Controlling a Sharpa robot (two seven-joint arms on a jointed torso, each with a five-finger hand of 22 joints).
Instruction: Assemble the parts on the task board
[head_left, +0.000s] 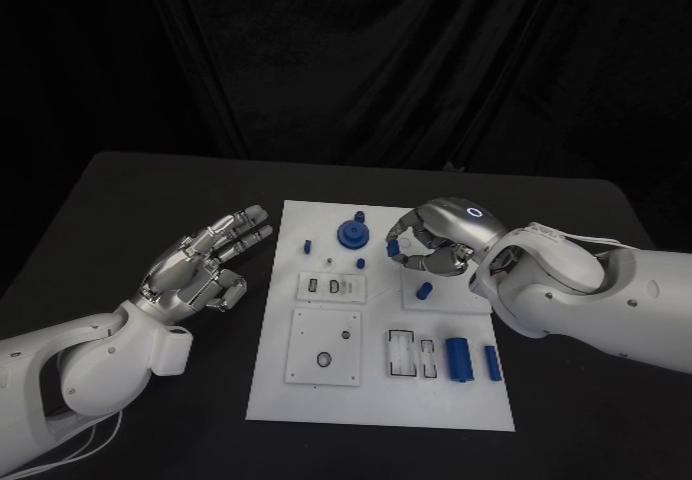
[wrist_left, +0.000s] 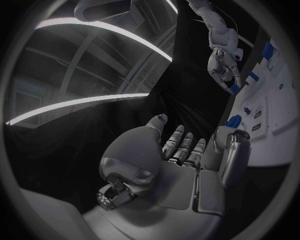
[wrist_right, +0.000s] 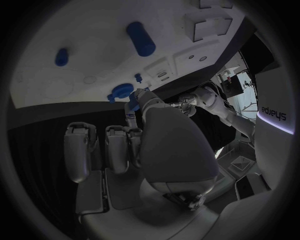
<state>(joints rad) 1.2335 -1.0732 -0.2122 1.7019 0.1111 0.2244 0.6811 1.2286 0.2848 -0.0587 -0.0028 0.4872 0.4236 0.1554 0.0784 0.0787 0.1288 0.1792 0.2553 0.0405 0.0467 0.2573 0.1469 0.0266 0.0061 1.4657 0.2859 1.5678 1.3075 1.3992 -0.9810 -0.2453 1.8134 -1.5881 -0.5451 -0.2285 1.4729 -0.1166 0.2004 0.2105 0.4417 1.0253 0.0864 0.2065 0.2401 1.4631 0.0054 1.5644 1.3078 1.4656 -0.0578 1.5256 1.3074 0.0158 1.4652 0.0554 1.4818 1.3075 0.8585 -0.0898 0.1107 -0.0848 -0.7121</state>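
Over the far middle of the white rectangular task board, the curled right hand pinches a small blue plastic peg, likely light, rigid and slippery, best nipped across its sides, while the left hand hovers released, fingers spread.

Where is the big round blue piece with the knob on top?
In the head view, the round blue knobbed part stands near the white task board's far edge, just left of the right hand.
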